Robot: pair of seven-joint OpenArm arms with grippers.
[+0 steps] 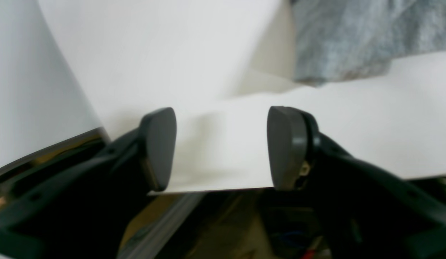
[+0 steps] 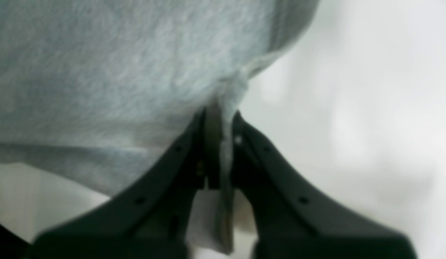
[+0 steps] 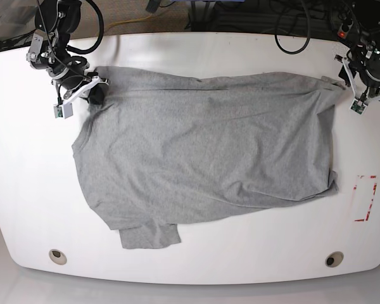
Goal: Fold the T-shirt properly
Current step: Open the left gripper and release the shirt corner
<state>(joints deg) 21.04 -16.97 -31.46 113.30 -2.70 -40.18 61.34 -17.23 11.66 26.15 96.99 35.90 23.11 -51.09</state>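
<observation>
My right gripper (image 2: 219, 118) is clenched on the T-shirt (image 3: 202, 152) hem; my left gripper (image 1: 221, 147) is released, the shirt lying just beyond it.

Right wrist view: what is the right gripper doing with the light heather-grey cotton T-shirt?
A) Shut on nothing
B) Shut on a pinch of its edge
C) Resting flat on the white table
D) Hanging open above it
B: the right gripper is closed with a fold of the light heather-grey cotton T-shirt pinched between its fingertips.
</observation>
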